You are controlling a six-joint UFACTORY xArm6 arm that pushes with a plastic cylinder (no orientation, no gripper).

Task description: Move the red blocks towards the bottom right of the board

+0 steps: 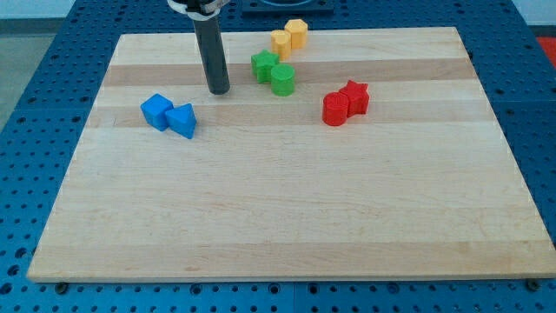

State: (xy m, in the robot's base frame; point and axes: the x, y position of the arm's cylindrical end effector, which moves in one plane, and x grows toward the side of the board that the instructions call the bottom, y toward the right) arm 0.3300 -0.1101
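Two red blocks touch each other right of the board's centre, in its upper half: a rounded red block [335, 109] on the left and a red star-shaped block [355, 96] on the right. My tip [219, 89] rests on the board well to the left of them, with the green blocks between. It touches no block.
Two green blocks [265, 65] [282, 80] sit together just right of my tip. Two yellow blocks [281, 43] [297, 33] lie at the view's top edge of the board. Two blue blocks [156, 111] [182, 120] lie below-left of my tip. The wooden board [287, 209] rests on a blue perforated table.
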